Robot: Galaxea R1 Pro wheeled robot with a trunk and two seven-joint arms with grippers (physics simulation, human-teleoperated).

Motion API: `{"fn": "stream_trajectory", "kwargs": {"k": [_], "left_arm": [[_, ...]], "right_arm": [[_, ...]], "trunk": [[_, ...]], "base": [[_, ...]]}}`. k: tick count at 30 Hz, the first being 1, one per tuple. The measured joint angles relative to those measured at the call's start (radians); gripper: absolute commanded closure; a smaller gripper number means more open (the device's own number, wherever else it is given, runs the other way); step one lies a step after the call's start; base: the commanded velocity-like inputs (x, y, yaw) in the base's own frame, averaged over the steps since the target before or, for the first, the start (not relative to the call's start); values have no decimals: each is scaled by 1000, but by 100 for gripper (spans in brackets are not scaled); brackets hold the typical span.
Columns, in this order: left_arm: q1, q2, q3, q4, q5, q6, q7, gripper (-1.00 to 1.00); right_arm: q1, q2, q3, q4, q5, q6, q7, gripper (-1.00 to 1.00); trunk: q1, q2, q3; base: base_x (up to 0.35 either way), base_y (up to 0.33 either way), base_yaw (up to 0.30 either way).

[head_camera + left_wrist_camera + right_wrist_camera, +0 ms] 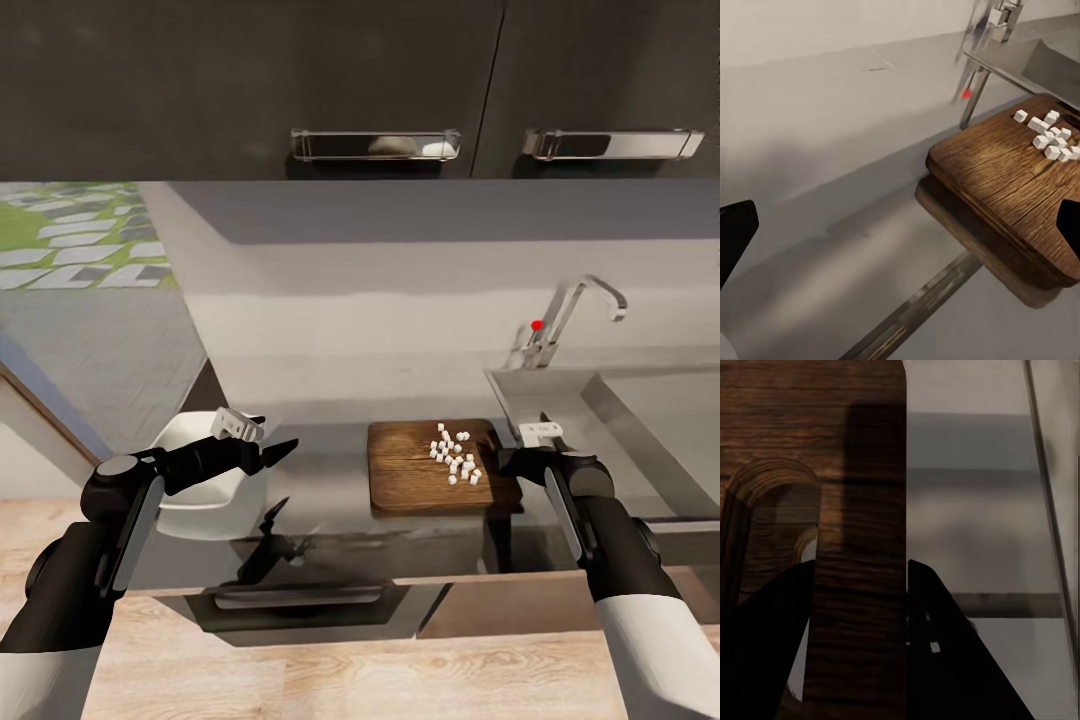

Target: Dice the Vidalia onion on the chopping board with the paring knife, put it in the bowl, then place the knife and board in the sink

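The dark brown chopping board [410, 475] [997, 180] [810, 435] lies on the grey countertop [325, 470] just left of the sink [640, 420]. A pile of small white diced onion cubes [455, 456] [1050, 135] rests on its far right part. My right gripper [503, 462] [859, 607] is shut on the board's right end, one finger through the slot handle. My left gripper [275, 435] [900, 232] hovers open over the counter between the white bowl [200, 480] and the board, holding nothing. The paring knife is out of view.
The chrome tap [565, 315] [971, 94] with a red dot stands behind the sink's left corner. Dark upper cabinets [250, 80] hang overhead. A drawer handle [290, 597] sits under the counter's front edge, with wood floor below.
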Motion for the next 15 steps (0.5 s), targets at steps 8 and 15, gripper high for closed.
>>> {"fn": "stream_trajectory", "kwargs": {"k": [8, 15], "left_arm": [[0, 0, 0, 0, 0, -1, 0, -100], [0, 0, -1, 0, 0, -1, 0, -100]], "right_arm": [[0, 0, 0, 0, 0, 0, 1, 100], [0, 0, 0, 0, 0, 0, 1, 100]], "trunk": [[0, 0, 10], [0, 0, 18]], "base": [[0, 0, 0], [0, 0, 0]]}}
